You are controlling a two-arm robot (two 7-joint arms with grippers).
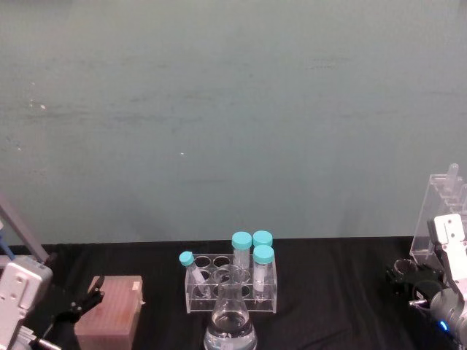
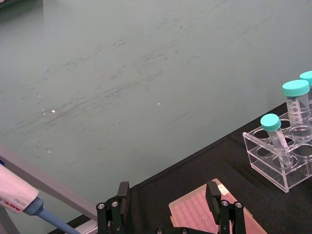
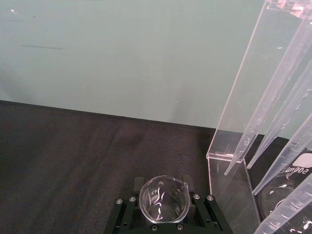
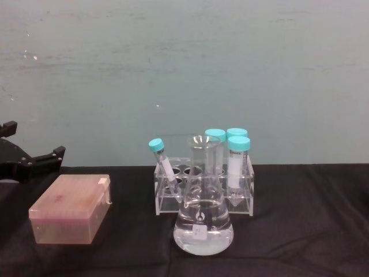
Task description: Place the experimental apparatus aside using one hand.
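Black-clothed table [image 1: 328, 292] across the foreground. At far right, tall clear acrylic stand [image 1: 438, 219], upright, slender pipettes slanting down inside. At left, pink tip box [image 4: 72, 208]. Centre front, conical flask [image 4: 203, 213] with clear liquid in its base. Just behind it, clear tube rack [image 4: 164, 202] with four teal-capped tubes, one tilted. Right end effector [image 1: 407, 278] low over the table, just beside the stand's foot on the rack side, closed narrow around small glass beaker [image 3: 164, 204], upright between the fingers. Left end effector [image 2: 168, 207] spread wide over the tip box.
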